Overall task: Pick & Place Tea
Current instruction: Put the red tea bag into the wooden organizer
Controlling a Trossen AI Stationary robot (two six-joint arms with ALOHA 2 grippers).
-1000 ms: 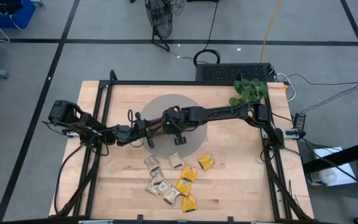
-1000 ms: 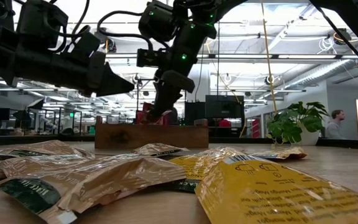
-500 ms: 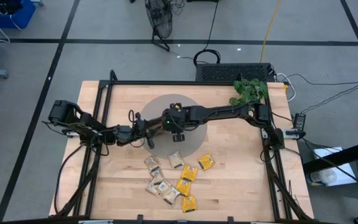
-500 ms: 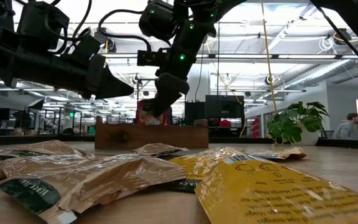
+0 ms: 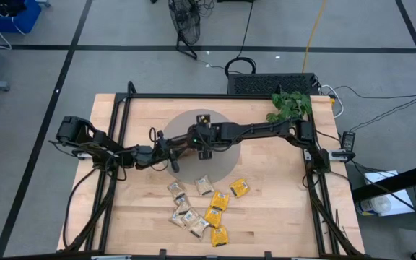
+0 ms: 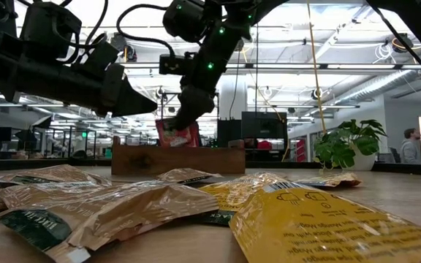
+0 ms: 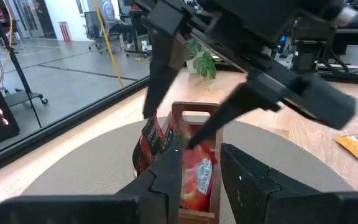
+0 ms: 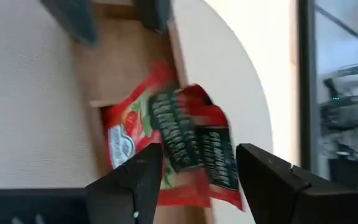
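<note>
Behind your tabletop (image 5: pixel 266 209), an open office is glowing. Your right gripper (image 6: pixel 172 126) is hovering over the wooden tray (image 6: pixel 177 158), jaws parted around red tea sachets (image 8: pixel 185 146) sitting in it. Left gripper (image 5: pixel 173 155) is waiting nearby, jaws slightly apart, empty.

A wooden tray (image 6: pixel 177 158) – on a grey round mat (image 5: pixel 222 167) – beside a potted plant (image 5: pixel 289 105).
</note>
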